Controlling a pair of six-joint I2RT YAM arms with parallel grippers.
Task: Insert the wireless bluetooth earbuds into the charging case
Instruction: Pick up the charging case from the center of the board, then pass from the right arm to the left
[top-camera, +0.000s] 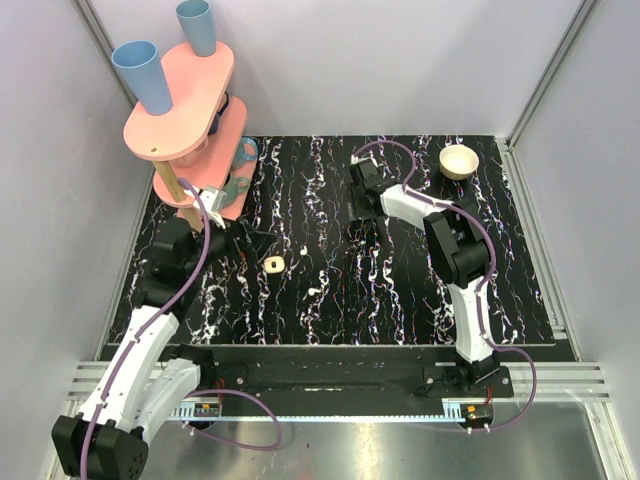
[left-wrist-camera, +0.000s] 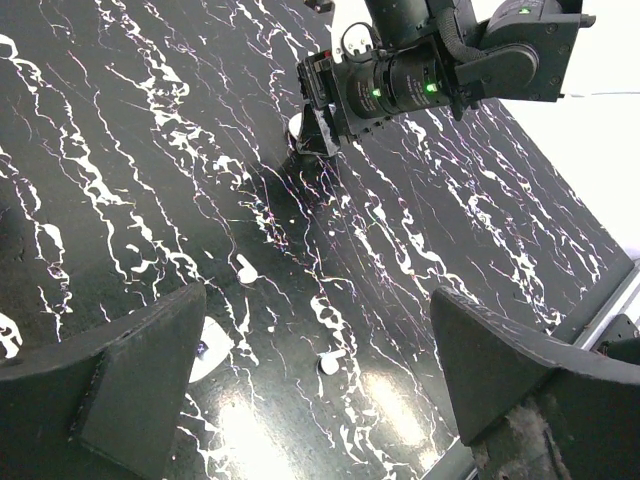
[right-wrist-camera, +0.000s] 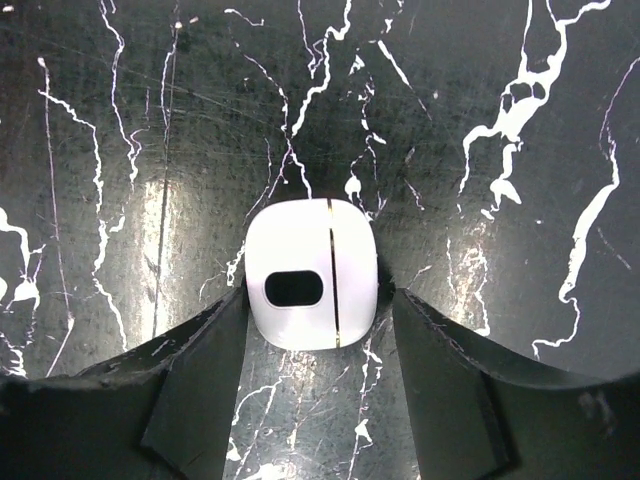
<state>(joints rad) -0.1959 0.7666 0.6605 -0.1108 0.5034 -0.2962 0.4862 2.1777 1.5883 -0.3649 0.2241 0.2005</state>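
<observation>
Charging case (right-wrist-camera: 310, 275) straddled by right end effector (right-wrist-camera: 318, 293), arm stretched forward

Black marbled table (top-camera: 400, 300), two tiny earbuds (top-camera: 303, 251), cream square piece (top-camera: 273, 264), white case (right-wrist-camera: 311, 273), wooden bowl (top-camera: 459, 160), pink stand (top-camera: 180, 110).

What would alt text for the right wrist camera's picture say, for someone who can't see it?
A white rounded-square case, with a dark oval mark and a thin seam, lies on a black white-veined table between the right hand's two dark fingers. Whether they squeeze it is unclear.
</observation>
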